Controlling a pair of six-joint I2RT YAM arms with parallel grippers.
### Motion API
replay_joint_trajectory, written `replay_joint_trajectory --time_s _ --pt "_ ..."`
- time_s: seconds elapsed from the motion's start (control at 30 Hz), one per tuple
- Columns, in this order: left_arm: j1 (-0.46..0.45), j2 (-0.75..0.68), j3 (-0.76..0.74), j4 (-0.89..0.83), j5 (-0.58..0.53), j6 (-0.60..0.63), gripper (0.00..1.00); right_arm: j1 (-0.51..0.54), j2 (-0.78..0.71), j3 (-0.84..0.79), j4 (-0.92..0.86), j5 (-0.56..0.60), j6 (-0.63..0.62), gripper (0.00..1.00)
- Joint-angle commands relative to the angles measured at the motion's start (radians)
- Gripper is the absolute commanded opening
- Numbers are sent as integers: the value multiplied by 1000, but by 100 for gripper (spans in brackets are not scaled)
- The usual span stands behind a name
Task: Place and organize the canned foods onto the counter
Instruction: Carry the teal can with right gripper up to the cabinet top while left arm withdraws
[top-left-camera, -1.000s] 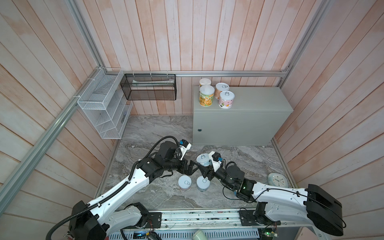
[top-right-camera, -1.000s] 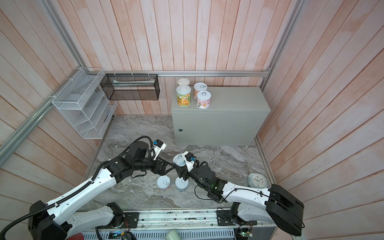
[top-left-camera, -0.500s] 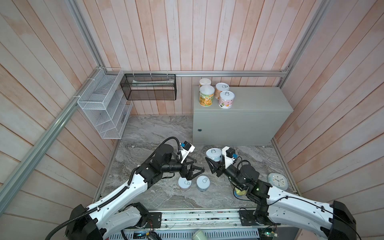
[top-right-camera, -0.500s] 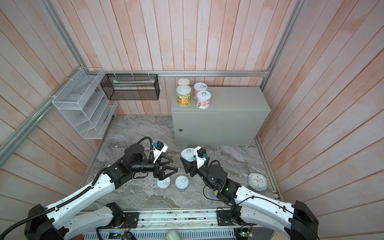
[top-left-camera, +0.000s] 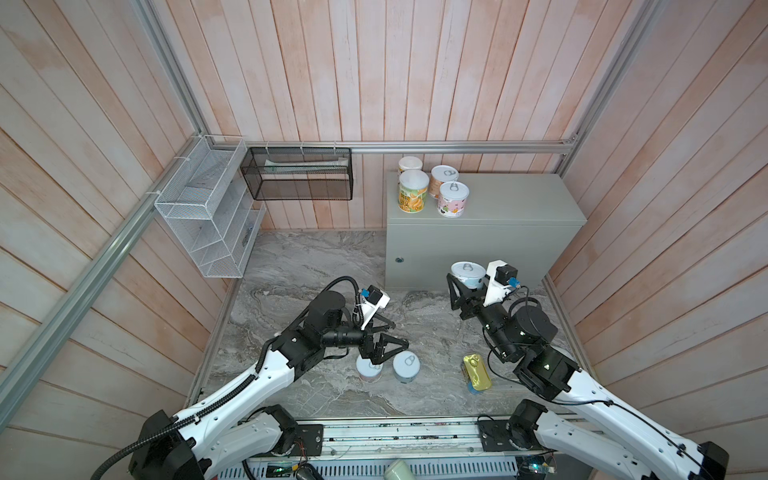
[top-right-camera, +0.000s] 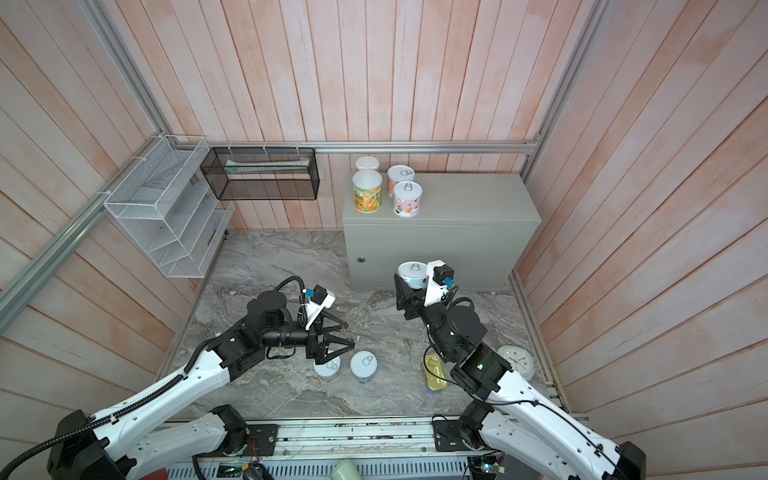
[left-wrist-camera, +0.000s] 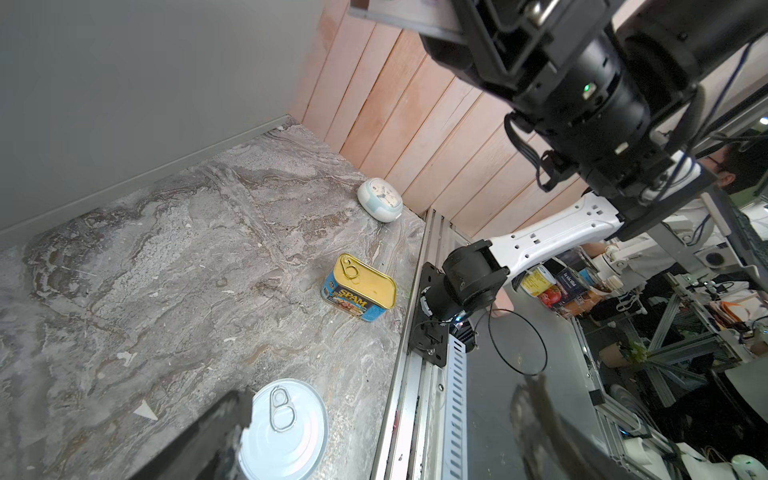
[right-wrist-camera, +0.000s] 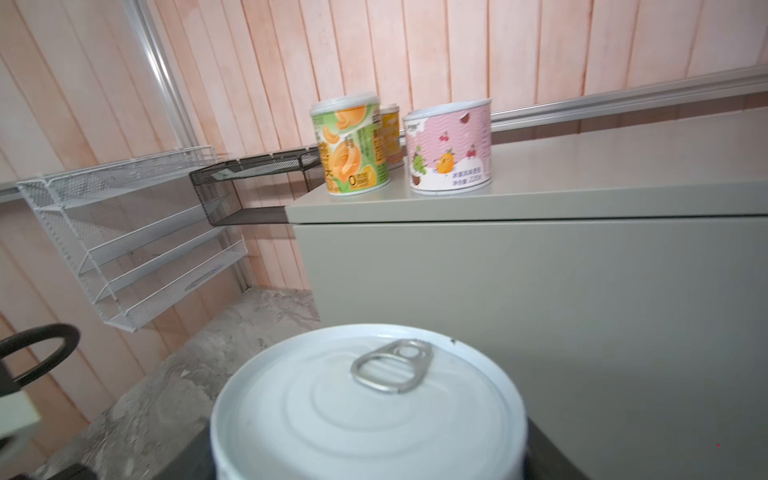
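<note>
While four cans (top-left-camera: 453, 199) stand on the desk (top-left-camera: 519, 199) (back left corner), the right claw (top-left-camera: 469, 286) grips a fifth, a pale blue can (top-left-camera: 468, 270), low before its front. Remaining: two cans (top-left-camera: 406, 365) under the wide-open left claw (top-left-camera: 397, 336), plus the gold tin (top-left-camera: 477, 371), on the marble floor (top-left-camera: 311, 270).

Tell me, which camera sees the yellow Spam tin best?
The left wrist view. There the tin sits in the open with nothing in front of it, and its gold lid, pull ring and blue label are big enough to read. Both top views show it small from above, mostly just the lid. The right wrist view does not show it.
</note>
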Motion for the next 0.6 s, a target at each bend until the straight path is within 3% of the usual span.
replay_joint_trajectory --time_s 0.0,0.27,0.57 --pt "1 -27 6 1 -35 9 100 -63 17 92 9 -18 -4 62" --pt "2 -53 53 -143 -268 23 100 -260 139 240 42 -173 -9 62" --pt "5 -120 19 -184 -350 -13 100 -403 317 424 74 -276 -22 63"
